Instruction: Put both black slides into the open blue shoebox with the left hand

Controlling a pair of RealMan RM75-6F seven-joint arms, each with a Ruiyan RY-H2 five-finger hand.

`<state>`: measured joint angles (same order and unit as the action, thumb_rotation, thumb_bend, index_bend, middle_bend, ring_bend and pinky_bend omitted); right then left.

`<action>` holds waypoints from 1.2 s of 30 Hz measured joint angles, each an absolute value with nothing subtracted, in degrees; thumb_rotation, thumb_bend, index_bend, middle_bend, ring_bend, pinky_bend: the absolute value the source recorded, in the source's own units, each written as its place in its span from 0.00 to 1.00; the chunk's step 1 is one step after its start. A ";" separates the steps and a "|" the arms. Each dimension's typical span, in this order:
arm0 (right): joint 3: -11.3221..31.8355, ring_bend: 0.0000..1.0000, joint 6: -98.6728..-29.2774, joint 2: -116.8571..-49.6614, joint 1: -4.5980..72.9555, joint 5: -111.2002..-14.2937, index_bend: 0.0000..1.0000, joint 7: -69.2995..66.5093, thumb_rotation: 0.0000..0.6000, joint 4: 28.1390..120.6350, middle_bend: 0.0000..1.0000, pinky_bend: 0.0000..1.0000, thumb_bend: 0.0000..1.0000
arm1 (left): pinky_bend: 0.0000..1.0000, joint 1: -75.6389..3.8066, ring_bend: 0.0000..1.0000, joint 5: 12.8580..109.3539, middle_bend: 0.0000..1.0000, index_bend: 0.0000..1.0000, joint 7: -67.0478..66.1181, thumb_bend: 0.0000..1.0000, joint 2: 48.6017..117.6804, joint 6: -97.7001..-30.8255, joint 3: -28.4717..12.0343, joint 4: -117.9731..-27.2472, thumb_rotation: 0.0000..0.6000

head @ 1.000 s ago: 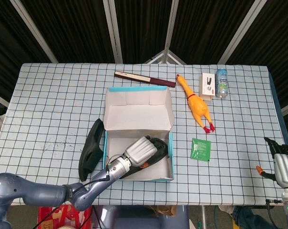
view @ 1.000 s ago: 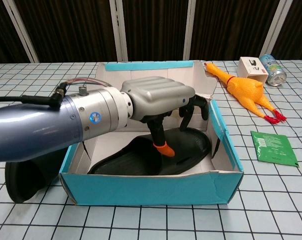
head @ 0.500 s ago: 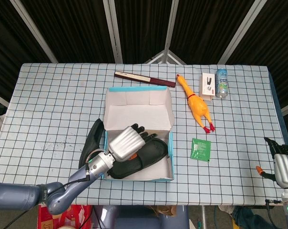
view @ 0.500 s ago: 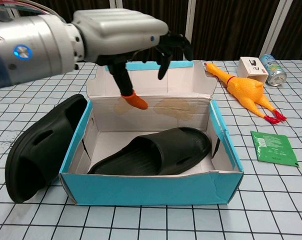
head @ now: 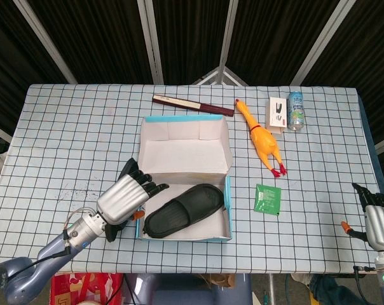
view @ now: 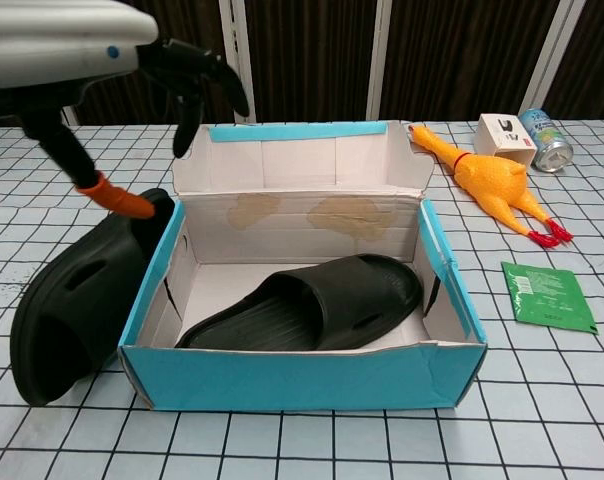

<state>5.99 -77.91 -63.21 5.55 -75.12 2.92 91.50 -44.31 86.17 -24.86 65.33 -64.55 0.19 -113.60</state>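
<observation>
Left hand (head: 123, 198) has lifted out of the blue shoebox (head: 228, 204) and shifted left; it now hovers above the second black slide (view: 72, 295), fingers spread, holding nothing. First black slide (view: 312, 308) lies flat inside the box. Second slide leans on edge against the box's outer left wall, on the checked table (head: 65, 140). Right hand (head: 377, 219) sits at the table's right edge, well apart; can't tell its state.

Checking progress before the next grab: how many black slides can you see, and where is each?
2. One slide lies inside the blue shoebox. The other slide leans against the box's outer left wall, on the table, with the left hand above it.
</observation>
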 measured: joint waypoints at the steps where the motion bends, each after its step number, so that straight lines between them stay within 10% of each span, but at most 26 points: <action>1: 5.97 0.24 -77.98 -63.18 5.52 -75.18 0.13 2.91 1.00 91.52 0.19 0.15 0.23 | 0.36 -43.55 0.33 87.36 0.47 0.22 -23.90 0.15 65.04 -64.83 0.85 -112.68 1.00; 36: 5.93 0.24 -77.91 -62.47 5.04 -74.83 0.13 1.64 1.00 91.88 0.19 0.15 0.23 | 0.33 -32.12 0.30 101.55 0.40 0.21 -5.18 0.15 78.40 -76.23 6.19 -79.73 1.00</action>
